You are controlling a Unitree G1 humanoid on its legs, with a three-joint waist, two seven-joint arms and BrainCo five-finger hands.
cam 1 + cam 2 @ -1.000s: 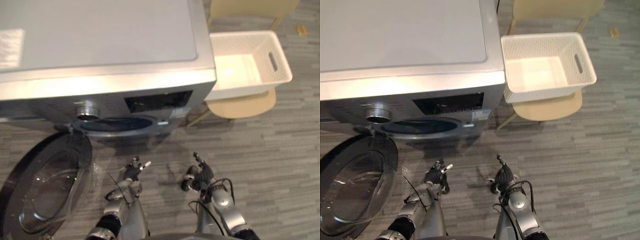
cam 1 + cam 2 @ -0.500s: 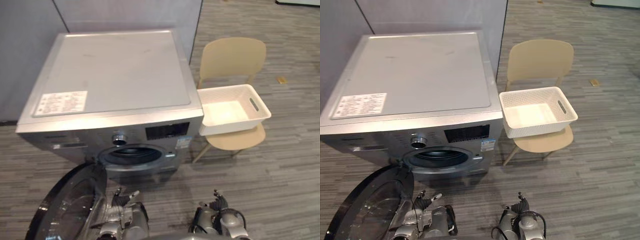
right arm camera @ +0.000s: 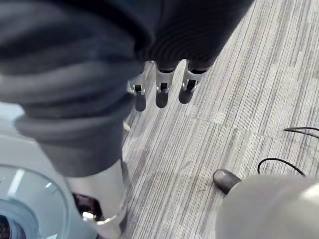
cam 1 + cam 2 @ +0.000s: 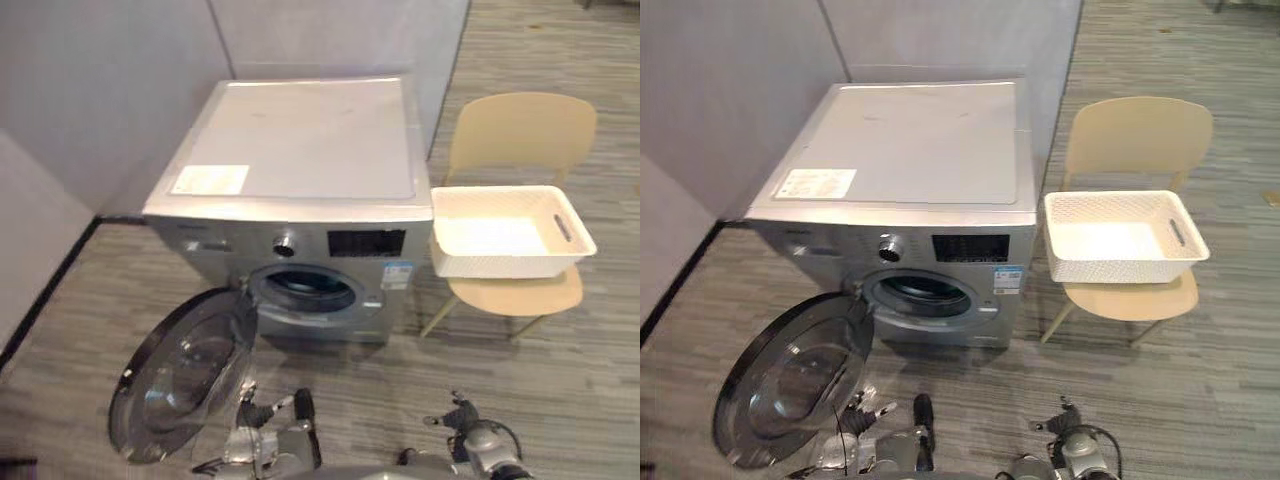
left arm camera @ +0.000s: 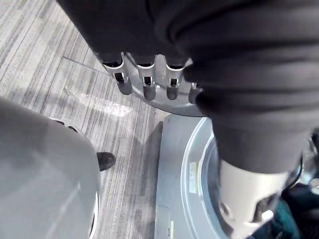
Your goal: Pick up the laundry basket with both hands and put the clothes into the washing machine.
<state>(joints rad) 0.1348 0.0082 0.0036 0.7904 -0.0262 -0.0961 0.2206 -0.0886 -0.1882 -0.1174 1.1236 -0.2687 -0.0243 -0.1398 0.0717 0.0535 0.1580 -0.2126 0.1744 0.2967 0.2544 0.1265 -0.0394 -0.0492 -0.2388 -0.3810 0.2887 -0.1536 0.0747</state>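
A white laundry basket (image 4: 512, 236) rests on the seat of a beige chair (image 4: 522, 135), right of the washing machine (image 4: 300, 150). Its inside looks bare; I see no clothes. The round door (image 4: 185, 370) hangs open to the left, and the dark drum opening (image 4: 305, 291) is exposed. My left hand (image 4: 265, 412) shows low in the eye views, over the floor in front of the door, fingers (image 5: 149, 87) relaxed and holding nothing. My right hand (image 4: 460, 412) is low at the right, far from the basket, its fingers (image 3: 160, 94) also loose over bare floor.
Grey partition walls (image 4: 100, 100) stand behind and to the left of the machine. Grey striped carpet (image 4: 560, 390) runs between me, the machine and the chair. The open door takes up floor space at the front left.
The whole picture has shifted: the camera has backed off and turned, so machine, chair and basket look smaller. Both hands have sunk toward the lower edge. The basket stays on the chair.
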